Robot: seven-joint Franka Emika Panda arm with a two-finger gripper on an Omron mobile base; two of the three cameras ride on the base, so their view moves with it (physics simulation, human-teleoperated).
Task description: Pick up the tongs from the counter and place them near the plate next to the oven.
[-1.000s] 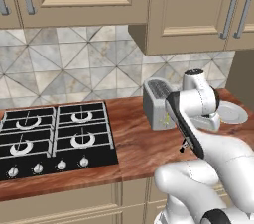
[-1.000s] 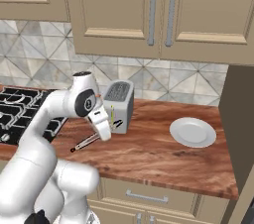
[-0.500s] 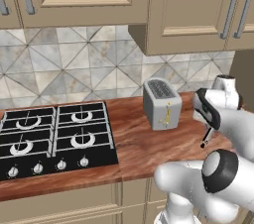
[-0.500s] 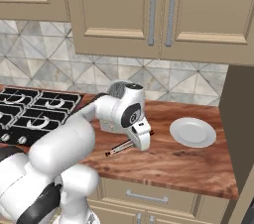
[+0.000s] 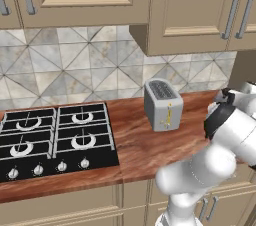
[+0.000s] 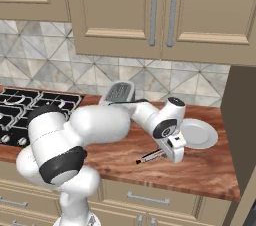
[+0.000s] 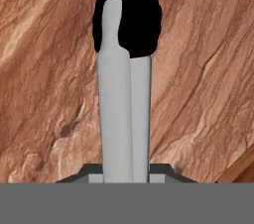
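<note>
In the right base view, the stove [image 6: 30, 107] sits far left on the counter [image 6: 125, 157], then the toaster [image 6: 119, 92]. The gripper [image 6: 177, 156] grasps the tongs [image 6: 150, 156] low over the wood, just left of the plate [image 6: 199, 133].

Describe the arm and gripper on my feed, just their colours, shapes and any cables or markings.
The arm is made of glossy white, rounded, tube-like links joined by dark, nearly black bands at the joints. The gripper is a small white block beneath a dark wrist ring. In the hand view its fingers are long, flat and light grey. No cables or markings are visible.
</note>
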